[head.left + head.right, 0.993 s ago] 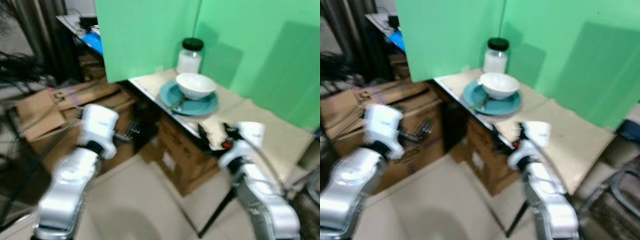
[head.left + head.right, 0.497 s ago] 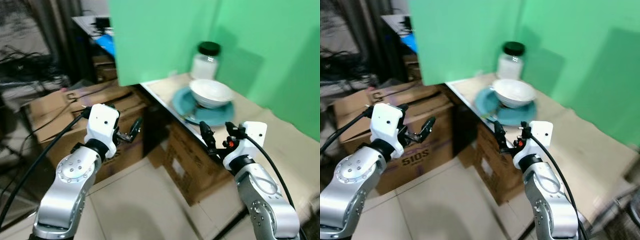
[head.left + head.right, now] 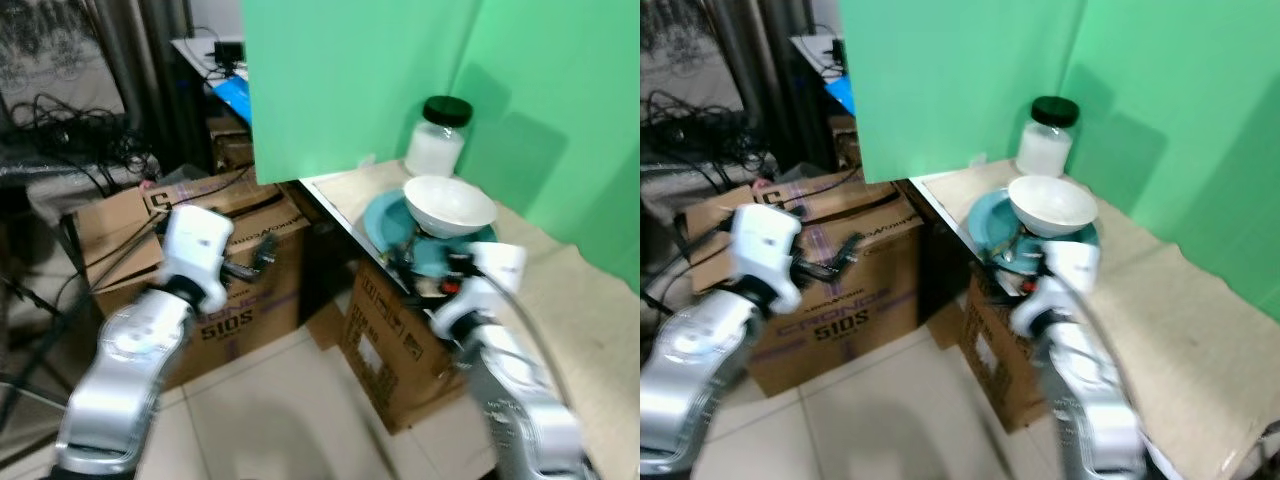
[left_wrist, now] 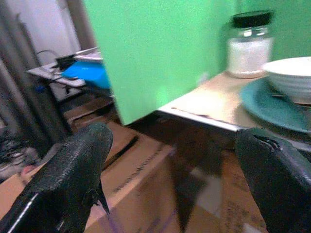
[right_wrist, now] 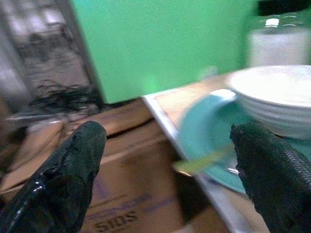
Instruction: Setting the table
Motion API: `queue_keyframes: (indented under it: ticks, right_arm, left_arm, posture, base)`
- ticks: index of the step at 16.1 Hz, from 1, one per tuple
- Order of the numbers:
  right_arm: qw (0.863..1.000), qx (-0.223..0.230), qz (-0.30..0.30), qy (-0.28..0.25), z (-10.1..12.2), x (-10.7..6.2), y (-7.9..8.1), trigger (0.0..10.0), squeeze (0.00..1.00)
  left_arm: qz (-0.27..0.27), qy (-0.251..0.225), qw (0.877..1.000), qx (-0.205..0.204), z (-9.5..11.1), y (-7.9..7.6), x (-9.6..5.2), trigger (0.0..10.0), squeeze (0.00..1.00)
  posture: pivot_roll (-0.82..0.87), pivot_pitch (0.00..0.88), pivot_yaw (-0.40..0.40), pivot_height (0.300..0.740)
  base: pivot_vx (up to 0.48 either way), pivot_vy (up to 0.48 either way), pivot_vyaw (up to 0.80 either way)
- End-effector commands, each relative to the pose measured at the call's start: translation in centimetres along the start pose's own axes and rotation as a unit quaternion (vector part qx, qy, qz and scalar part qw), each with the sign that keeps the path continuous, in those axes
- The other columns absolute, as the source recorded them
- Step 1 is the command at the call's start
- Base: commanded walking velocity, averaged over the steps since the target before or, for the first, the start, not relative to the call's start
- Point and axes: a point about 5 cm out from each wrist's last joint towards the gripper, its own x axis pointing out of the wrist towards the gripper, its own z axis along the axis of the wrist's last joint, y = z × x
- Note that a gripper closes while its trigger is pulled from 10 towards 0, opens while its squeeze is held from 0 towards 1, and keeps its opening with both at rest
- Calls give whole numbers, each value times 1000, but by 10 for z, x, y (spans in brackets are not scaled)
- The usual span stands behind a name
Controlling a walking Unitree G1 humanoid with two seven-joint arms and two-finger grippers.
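Bowl (image 3: 449, 204) 1 | plate (image 3: 385, 217) 1 | jar (image 3: 437, 138) 1 | boxes 2

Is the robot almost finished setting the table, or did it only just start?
Just starting, it seems. Already there: a white bowl sits on a teal plate, with a jar behind it on the table. In hand: nothing; the right gripper is open at the plate's edge, and the left gripper is open over the cardboard boxes. The actual setting is left.
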Motion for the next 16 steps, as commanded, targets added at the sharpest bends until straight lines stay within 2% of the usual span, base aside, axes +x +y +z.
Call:
queue_keyframes:
  ticks: [1,6,9,16]
  right_arm:
    - [1000,-6,-22,-4,3,-4,-11,10000,1000]
    - [1000,-2,-21,-2,3,-2,-11,10000,1000]
    - [1000,-4,-22,2,3,-1,-13,10000,1000]
    - [1000,-10,-13,0,4,3,-12,10000,1000]
  left_arm:
    - [-14,-9,1000,0,4,-7,4,10000,1000]
    - [-16,-12,1000,3,5,-6,5,10000,1000]
    - [-18,-14,1000,2,6,-7,7,10000,1000]
    - [-22,-15,1000,4,6,-7,7,10000,1000]
  posture:
    - [110,0,-36,740]
    - [113,0,-35,740]
    - [109,0,-33,740]
    - [119,0,-37,740]
  base:
    - [337,0,0]
    - [335,0,0]
    - [334,0,-800]
    - [334,0,0]
